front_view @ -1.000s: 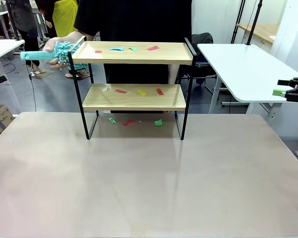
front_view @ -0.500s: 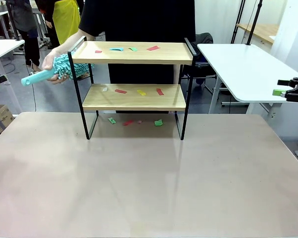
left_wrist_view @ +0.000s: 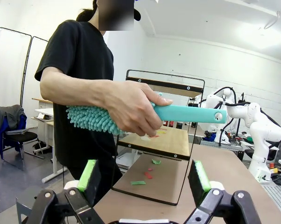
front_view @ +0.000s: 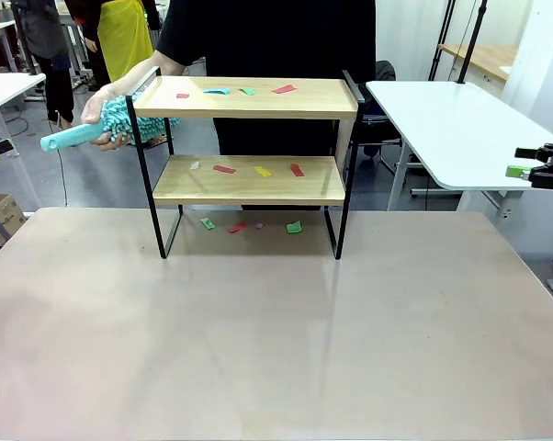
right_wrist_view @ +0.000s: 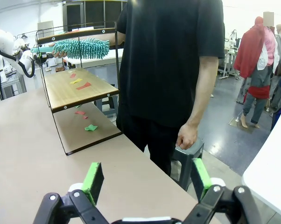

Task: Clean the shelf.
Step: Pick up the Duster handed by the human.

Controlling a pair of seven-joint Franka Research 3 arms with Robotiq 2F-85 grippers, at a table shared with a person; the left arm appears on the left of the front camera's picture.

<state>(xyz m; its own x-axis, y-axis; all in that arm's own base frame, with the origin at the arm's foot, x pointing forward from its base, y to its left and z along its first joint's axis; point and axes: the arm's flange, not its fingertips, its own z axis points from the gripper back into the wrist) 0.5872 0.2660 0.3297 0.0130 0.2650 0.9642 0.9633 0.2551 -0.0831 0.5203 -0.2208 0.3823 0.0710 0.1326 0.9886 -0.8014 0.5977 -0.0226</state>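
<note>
Person's hand [left_wrist_view: 131,109] around a teal duster [left_wrist_view: 87,117] beside the shelf [left_wrist_view: 164,142], wide-spread end effector [left_wrist_view: 144,169] below

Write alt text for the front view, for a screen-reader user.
A person's hand holds a teal fluffy duster at the left end of a two-tier wooden shelf on a beige table. Coloured paper scraps lie on both boards and on the table beneath.

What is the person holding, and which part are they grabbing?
The person's hand holds a teal duster by its fluffy head, right beside the handle. The left gripper and right gripper are open, holding nothing.
</note>
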